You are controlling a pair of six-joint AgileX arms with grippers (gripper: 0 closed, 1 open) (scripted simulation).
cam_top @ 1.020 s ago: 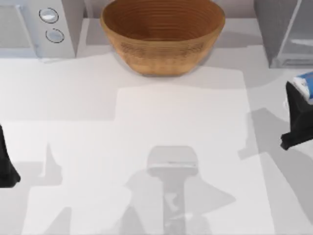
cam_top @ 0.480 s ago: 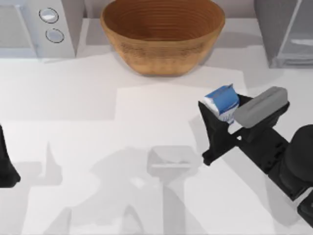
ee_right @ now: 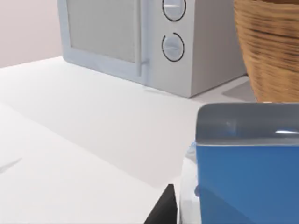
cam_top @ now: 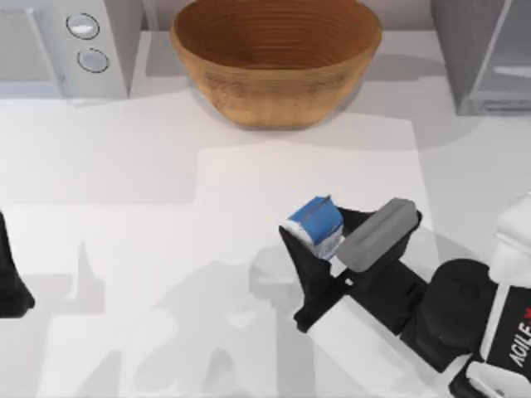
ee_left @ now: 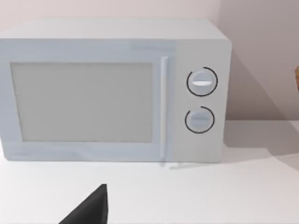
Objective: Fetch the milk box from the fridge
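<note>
One small blue-and-white milk box clamped between fingers of right gripper, carried above table's centre-right, well apart from large grey fridge at far right. Step judged: carry-out after extraction. Next move calls for level descent, then release onto bare table in front of brown woven bowl. Left arm parked at left edge.
</note>
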